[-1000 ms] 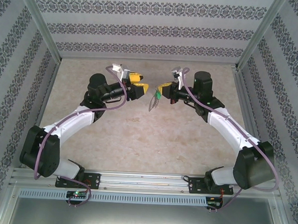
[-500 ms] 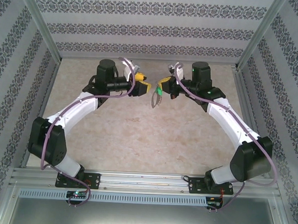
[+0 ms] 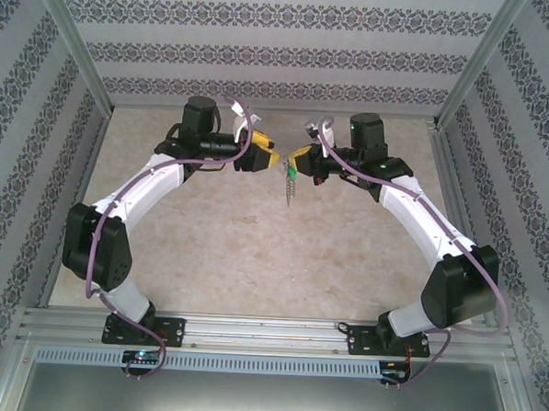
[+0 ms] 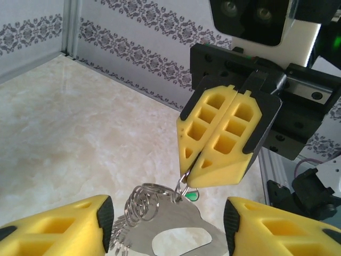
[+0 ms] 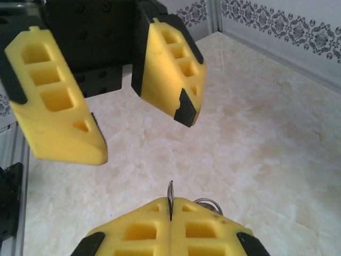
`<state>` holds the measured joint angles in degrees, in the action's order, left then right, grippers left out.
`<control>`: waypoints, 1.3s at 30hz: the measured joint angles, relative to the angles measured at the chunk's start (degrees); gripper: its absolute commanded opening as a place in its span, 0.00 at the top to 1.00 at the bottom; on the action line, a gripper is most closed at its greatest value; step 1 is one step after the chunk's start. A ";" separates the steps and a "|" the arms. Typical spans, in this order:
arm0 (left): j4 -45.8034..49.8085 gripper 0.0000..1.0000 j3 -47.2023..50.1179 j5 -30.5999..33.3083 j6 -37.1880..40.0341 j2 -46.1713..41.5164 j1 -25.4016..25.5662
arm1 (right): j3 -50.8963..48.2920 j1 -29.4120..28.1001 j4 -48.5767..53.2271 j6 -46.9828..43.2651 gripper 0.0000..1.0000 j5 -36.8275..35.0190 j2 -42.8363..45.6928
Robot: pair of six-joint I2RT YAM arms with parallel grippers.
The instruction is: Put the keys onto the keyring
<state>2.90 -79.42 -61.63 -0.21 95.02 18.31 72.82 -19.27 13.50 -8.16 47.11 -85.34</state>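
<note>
The tabletop was a pale beige, marble-patterned surface. Walls papered in bands of dark damask ornament closed it in on three sides, with aluminium posts running up the corners. A slotted aluminium rail ran along the bottom of the top view under both arm bases.

Both arms met high at the upper middle of that view. The right gripper had its yellow fingers pressed flat together. In the left wrist view its tips pinched a small wire ring of the keyring, which hung below them in the air. A coiled spring piece and a flat grey plate with an oblong cutout sat at the bottom centre of that frame. The green head of the key peeked out just under the pinching tips. From above it was a green dot with the chain dangling beneath.

The left gripper faced it from the left, roughly half open and holding nothing, its fingers to either side of the hanging plate.
</note>
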 measured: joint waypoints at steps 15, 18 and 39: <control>0.20 0.59 -2.78 -6.05 -1.75 3.50 0.00 | 0.26 0.00 0.00 0.07 1.00 3.85 -0.02; 0.20 0.59 -2.93 -6.91 -1.95 3.69 0.11 | 0.26 0.00 0.00 0.09 1.00 4.15 -0.02; 0.20 0.64 -2.78 -8.46 -2.60 3.74 1.25 | 0.28 0.28 -1.95 1.33 1.00 6.38 -0.90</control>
<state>3.09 -82.19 -70.08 -2.81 98.76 19.55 73.10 -18.98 11.55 -6.83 53.49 -86.24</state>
